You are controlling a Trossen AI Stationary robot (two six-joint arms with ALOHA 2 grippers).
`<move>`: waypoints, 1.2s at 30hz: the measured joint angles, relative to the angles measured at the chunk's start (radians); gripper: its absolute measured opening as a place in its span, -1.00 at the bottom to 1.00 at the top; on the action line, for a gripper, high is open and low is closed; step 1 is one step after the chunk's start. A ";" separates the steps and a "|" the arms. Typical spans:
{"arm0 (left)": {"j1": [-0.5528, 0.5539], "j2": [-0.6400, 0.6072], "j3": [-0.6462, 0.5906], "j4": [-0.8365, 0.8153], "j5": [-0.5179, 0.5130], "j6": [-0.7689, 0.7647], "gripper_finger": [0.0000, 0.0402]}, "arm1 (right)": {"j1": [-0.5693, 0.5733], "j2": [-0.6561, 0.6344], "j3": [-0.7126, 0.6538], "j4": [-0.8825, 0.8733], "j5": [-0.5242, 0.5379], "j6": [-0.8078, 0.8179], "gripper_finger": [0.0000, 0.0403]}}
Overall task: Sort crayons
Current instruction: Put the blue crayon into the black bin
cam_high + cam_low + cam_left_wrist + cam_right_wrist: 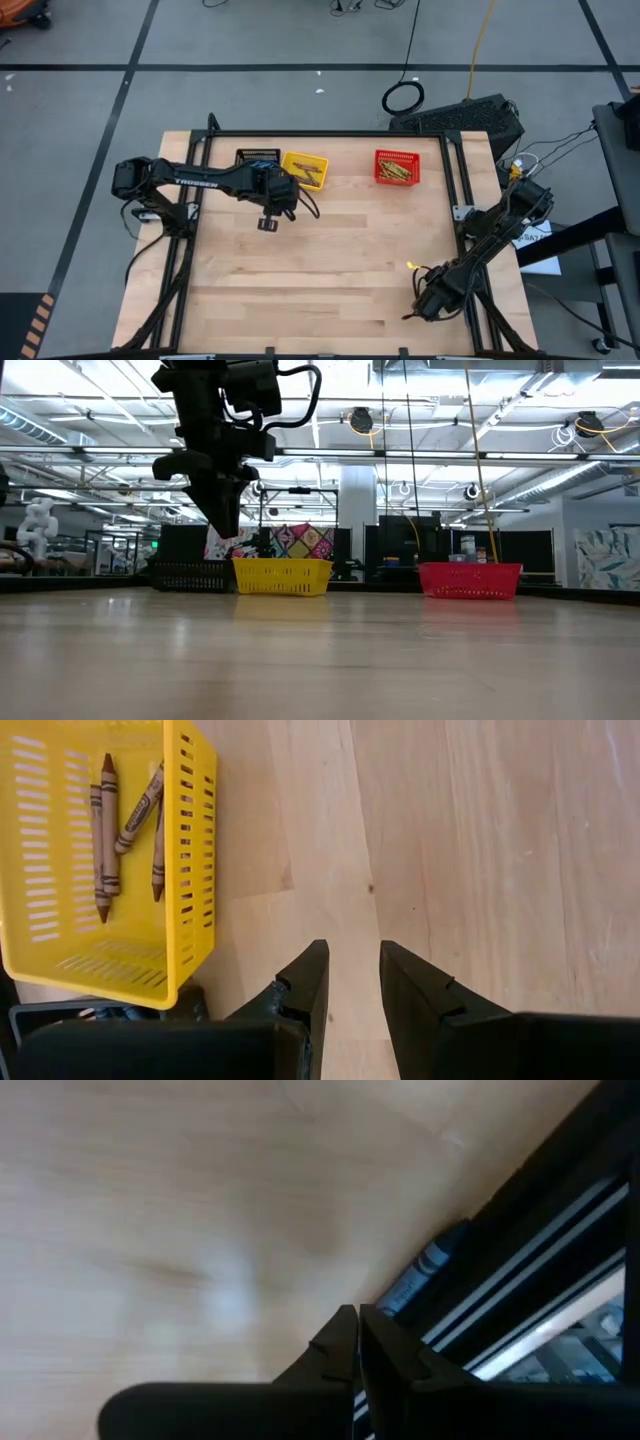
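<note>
Near edge of the table [330,290]: the right gripper [358,1342] lies low at the right frame rail [540,1250], its fingers [335,1345] pressed together. A blue crayon [420,1270] lies against the rail just beyond the fingertips; whether the tips touch or pinch it cannot be told. A small yellow glint [411,265] shows on the wood a little farther in, too small to identify.

Mid-table: the left gripper [354,982] hangs above bare wood, just beside the yellow basket [190,840], its fingers [305,985] slightly spread with nothing between them.

Far edge: three mesh baskets stand in a row. The black basket [257,158] sits leftmost, partly hidden by the left arm. The yellow one, touching or just beside it, holds several brown crayons [105,835] lying flat on its floor. The red basket [397,167] stands well apart to the right and holds olive-yellow crayons [397,174].
</note>
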 joint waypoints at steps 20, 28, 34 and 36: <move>0.000 0.000 0.000 -0.002 0.000 -0.002 -0.58 | 0.004 0.033 0.000 -0.028 -0.096 0.030 -1.00; 0.000 0.000 0.000 -0.002 0.000 -0.003 -0.58 | 0.005 0.054 -0.004 -0.037 -0.093 0.019 -1.00; 0.000 0.000 0.000 -0.002 0.000 -0.004 -0.58 | 0.005 0.084 -0.016 -0.019 -0.093 -0.006 -1.00; 0.000 0.000 0.000 -0.002 0.000 -0.004 -0.58 | 0.005 0.085 -0.016 -0.019 -0.093 -0.004 -1.00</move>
